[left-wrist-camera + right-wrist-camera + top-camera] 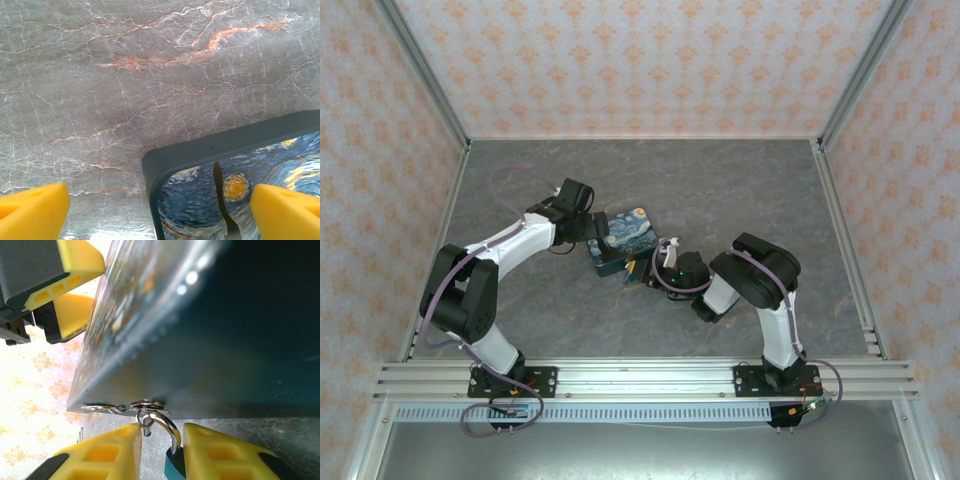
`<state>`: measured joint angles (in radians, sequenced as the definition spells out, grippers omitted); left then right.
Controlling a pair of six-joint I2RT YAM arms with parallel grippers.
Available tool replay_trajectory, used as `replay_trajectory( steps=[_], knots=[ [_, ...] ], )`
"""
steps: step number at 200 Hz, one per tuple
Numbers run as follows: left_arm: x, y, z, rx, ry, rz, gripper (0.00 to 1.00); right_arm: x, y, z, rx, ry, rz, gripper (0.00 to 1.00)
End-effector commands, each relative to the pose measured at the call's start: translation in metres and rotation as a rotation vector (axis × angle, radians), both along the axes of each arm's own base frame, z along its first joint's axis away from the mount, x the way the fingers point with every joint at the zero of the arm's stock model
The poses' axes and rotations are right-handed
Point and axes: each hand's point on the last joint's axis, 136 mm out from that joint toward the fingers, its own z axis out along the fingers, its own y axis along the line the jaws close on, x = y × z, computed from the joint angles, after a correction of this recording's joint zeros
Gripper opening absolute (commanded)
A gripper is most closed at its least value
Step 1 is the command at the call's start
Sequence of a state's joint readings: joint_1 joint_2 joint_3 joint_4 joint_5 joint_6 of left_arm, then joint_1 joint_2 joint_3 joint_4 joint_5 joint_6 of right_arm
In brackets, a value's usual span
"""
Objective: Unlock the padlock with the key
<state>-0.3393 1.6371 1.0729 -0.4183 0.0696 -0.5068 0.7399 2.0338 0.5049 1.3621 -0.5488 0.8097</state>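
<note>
One padlock (172, 466) hung on one tin (225, 340); left end effector (160, 210) stood apart, right end effector (162, 436) was closing on the padlock.

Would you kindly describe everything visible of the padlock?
The padlock is tiny: a teal body, mostly hidden, and a curved silvery metal shackle hooked through a metal loop on the dark-blue tin's edge. It sits between the right gripper's yellow fingers; whether they pinch it is unclear.

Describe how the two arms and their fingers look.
Both the left arm and right arm have white links between black joints, with lilac cables looping alongside. The fingers are bright yellow wedges with slotted cut-outs.
</note>
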Motion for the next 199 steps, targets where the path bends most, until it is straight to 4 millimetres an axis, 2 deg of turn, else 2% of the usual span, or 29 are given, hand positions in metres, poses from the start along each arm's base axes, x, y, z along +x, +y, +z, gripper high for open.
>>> replay_trajectory(
  steps=[1,52,134,171,199],
  knots=[
    [-0.021,0.014,-0.029,0.072,0.110,0.016,0.94,-0.002,0.002,-0.004,-0.004,0.002,0.004,0.23],
    [-0.022,0.018,-0.028,0.085,0.106,0.023,0.94,-0.001,-0.003,-0.005,-0.017,0.010,-0.021,0.04],
    [-0.032,0.021,-0.033,0.084,0.110,0.033,0.94,0.011,-0.020,0.013,0.042,0.018,-0.130,0.02],
    [-0.038,0.019,-0.036,0.067,0.117,0.027,0.94,0.016,-0.018,0.031,0.087,0.007,-0.144,0.01],
    [-0.043,0.018,-0.037,0.067,0.112,0.026,0.94,0.022,-0.025,0.040,0.111,0.006,-0.197,0.01]
  ],
)
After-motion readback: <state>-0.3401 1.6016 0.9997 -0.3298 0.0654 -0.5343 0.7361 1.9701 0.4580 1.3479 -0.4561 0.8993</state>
